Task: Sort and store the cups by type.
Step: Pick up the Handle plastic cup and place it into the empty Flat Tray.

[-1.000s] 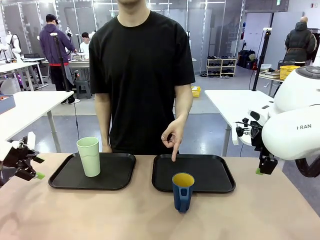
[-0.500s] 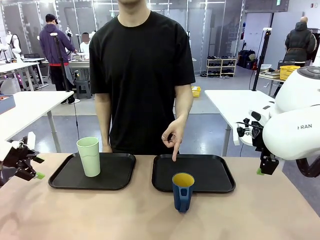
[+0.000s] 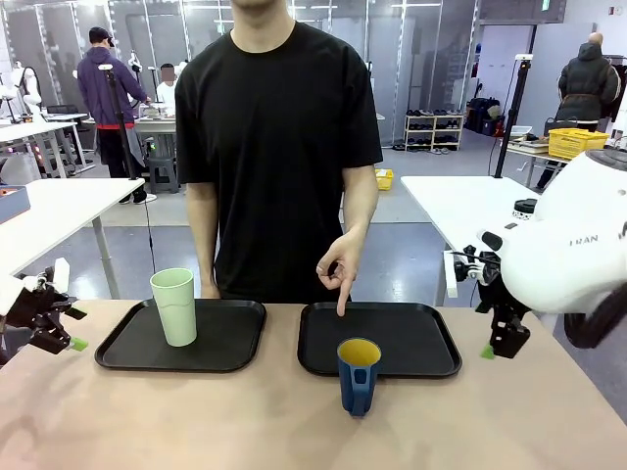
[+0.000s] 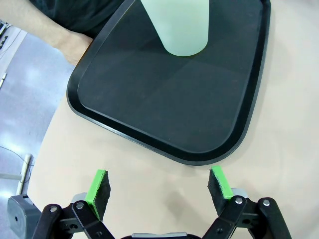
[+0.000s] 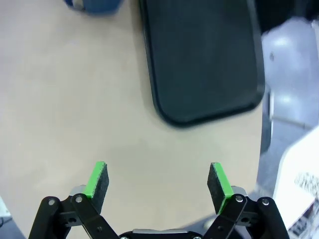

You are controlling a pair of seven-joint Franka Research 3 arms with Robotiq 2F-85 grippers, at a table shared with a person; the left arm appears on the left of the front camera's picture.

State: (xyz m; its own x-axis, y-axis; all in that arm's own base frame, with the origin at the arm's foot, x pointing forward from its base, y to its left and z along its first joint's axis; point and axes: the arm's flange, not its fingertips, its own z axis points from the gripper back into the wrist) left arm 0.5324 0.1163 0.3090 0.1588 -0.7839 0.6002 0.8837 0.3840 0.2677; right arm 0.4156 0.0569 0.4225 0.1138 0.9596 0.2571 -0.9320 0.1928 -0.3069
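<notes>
Fingers [image 4: 99, 186] parted wide on the left gripper [image 4: 159, 186], nothing between the green pads. Same on the right gripper [image 5: 157, 181]: pads well apart, over bare table [image 5: 75, 99]. Left gripper low at the table's left end, just short of a corner of the left tray [image 4: 149, 99]. Right gripper raised to the right of the right tray [image 3: 411, 338], near one of its corners.

Pale green tumbler [image 3: 176, 305] upright on the left tray, toward its left part, touched by nothing. Dark blue handled cup [image 3: 359, 375], yellow inside, upright on the bare table just beside the right tray's near rim, handle toward the robot; not on the tray. Person's hand [image 3: 340, 274] lowered over the right tray's far edge, index finger pointing down at it, seemingly to mark where the blue cup belongs.

Judged from this: about halfway. Tumbler apparently placed, on the reading of one type per tray. Left to do: grasp the dark blue handled cup, lift it over the rim, set it down on the right tray. Better placed for that: the right gripper, though well apart from the cup for now.
</notes>
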